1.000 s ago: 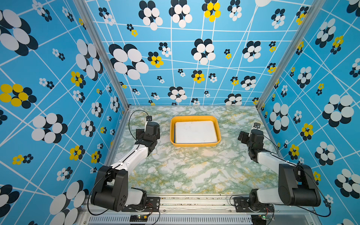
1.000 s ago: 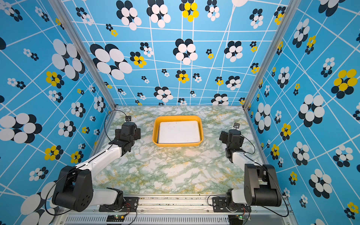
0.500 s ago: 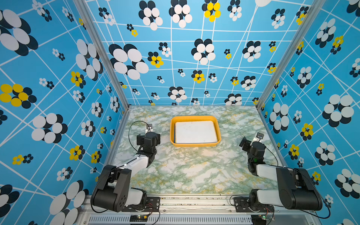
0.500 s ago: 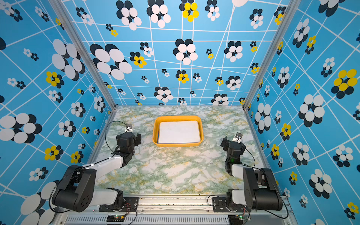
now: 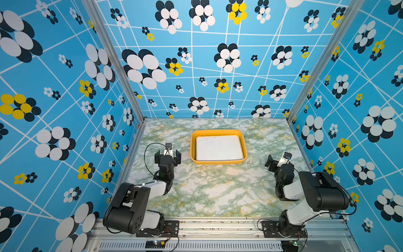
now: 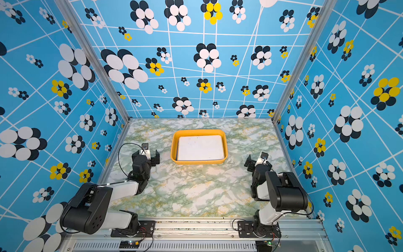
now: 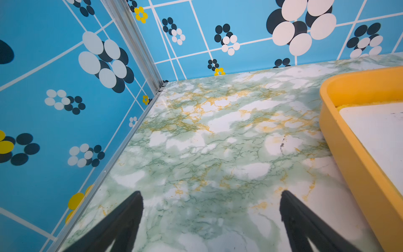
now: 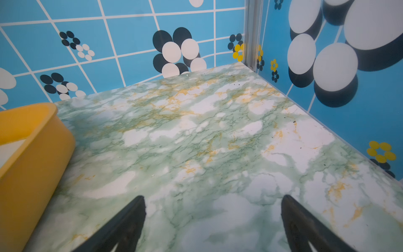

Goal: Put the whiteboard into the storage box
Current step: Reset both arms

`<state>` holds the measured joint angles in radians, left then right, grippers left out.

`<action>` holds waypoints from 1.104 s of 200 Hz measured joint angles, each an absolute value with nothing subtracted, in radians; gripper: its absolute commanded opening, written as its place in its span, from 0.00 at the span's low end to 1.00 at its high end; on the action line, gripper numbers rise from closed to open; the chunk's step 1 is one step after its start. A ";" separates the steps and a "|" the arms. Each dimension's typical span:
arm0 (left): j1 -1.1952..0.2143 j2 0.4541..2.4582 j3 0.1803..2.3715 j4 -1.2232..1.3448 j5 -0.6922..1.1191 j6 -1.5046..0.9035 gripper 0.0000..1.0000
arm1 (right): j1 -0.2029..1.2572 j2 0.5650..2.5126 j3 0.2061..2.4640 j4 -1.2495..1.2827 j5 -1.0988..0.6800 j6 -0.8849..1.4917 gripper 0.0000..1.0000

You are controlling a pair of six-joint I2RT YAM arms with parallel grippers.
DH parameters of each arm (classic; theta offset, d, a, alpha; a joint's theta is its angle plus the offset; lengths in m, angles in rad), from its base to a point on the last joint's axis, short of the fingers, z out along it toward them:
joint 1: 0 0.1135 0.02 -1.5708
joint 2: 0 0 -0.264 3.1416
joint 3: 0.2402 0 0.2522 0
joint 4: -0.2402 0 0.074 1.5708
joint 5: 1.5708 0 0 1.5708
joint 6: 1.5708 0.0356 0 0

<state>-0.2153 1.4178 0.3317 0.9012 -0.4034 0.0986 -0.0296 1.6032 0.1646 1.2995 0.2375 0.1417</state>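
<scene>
Inside storage box [image 5: 218, 162], whiteboard [image 5: 219, 148] flat, well apart from spread fingers [image 7: 298, 220]

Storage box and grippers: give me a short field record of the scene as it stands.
storage box: orange-yellow tray, centre-rear of the marble tabletop
whiteboard: lying flat inside the storage box
left gripper: open, empty, apart from the box on its left side
right gripper: open, empty, apart from the box on its right side
task status: appears done, with the whiteboard in the box
</scene>
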 measured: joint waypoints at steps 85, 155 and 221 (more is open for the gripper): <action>-0.147 1.503 0.364 0.941 -0.398 0.048 1.00 | -0.030 1.576 0.228 1.215 0.222 0.133 0.99; -0.109 1.568 0.302 1.050 -0.287 0.027 0.99 | -0.029 1.576 0.275 1.137 0.108 0.085 0.99; -0.096 1.568 0.326 1.035 -0.254 0.019 0.99 | -0.027 1.575 0.350 1.000 -0.009 0.037 0.99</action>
<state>-0.0963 1.5681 0.3256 1.0351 -0.2539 0.0189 -0.0269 1.5745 0.3500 0.9997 -0.0086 0.0368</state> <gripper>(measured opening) 0.995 0.991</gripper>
